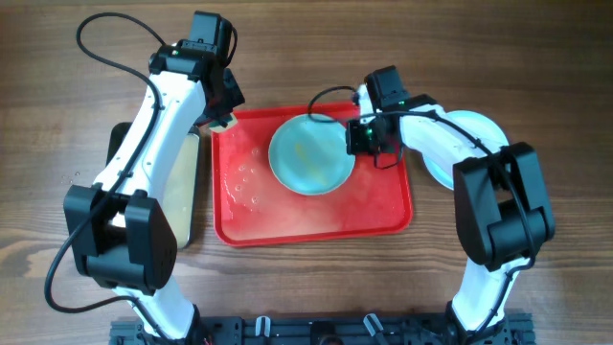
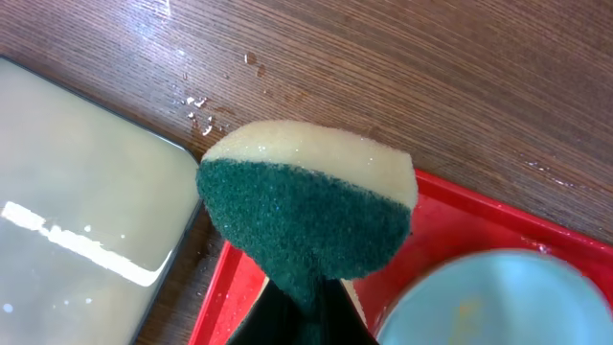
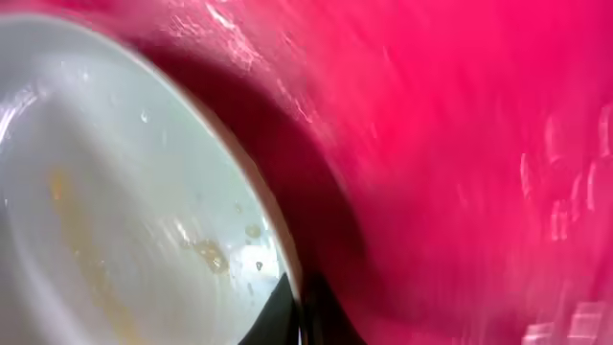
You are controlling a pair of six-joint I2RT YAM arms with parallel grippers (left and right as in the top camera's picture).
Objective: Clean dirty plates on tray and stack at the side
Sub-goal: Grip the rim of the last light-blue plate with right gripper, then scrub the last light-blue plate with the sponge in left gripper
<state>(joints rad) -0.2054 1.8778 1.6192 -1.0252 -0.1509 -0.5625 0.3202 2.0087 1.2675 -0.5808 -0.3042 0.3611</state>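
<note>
Overhead shows a pale blue plate (image 1: 308, 153) at the centre of the red tray (image 1: 287, 225), its right rim pinched by the right hand (image 1: 362, 136), while the left hand (image 1: 222, 110), at the tray's upper-left corner, pinches a green-and-yellow sponge (image 2: 306, 206).

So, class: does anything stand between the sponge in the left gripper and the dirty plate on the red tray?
Nothing visible does. The left gripper holds the sponge over the tray's far-left corner; only bare tray lies between it and the plate. The right gripper pinches the plate's opposite rim, away from that path.
</note>
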